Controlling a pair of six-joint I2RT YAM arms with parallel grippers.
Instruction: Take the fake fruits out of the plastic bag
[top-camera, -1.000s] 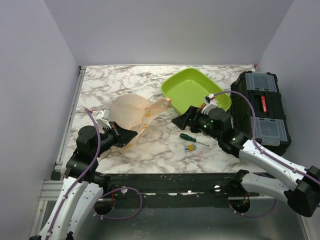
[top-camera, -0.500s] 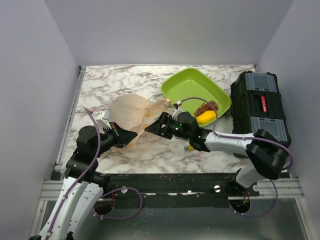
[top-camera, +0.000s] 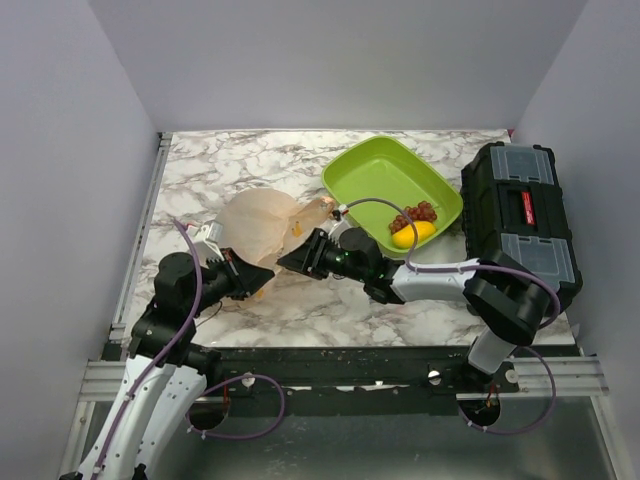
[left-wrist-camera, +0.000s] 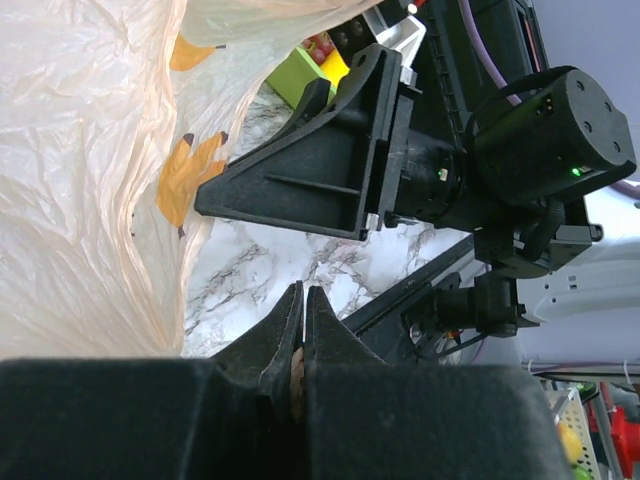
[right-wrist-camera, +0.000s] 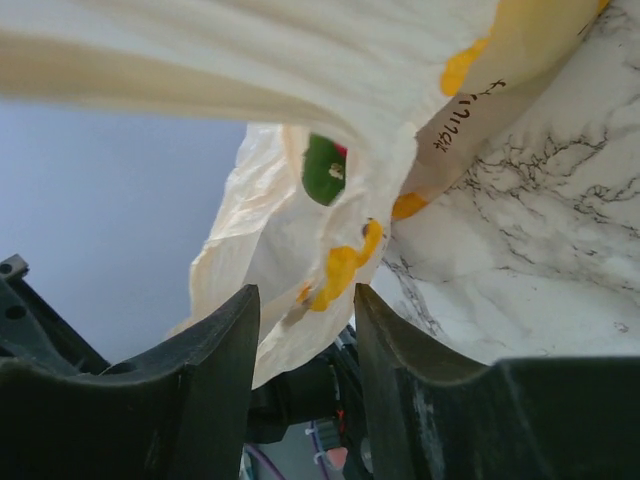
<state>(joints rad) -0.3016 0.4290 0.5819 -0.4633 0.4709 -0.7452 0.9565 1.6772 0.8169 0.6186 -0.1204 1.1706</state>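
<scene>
1. A crinkly peach-orange plastic bag (top-camera: 258, 222) lies on the marble worktop (top-camera: 200, 170), just left of the lime-green tray (top-camera: 370, 175).
2. The left gripper (top-camera: 262, 280) pinches the bag's near edge.
3. The right gripper (top-camera: 284, 263), jaws part-way apart, is at the bag's tray-side mouth.
4. A yellow fake fruit (top-camera: 414, 234) sits in the tray.

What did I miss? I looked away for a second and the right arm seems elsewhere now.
The right gripper swung left from the green tray to the plastic bag's mouth, its jaws narrowing but still apart. That uncovered the grapes and yellow fruit lying in the tray and hid the screwdriver. Unchanged: the left gripper, shut on the bag's near edge; bag, tray and toolbox.
</scene>
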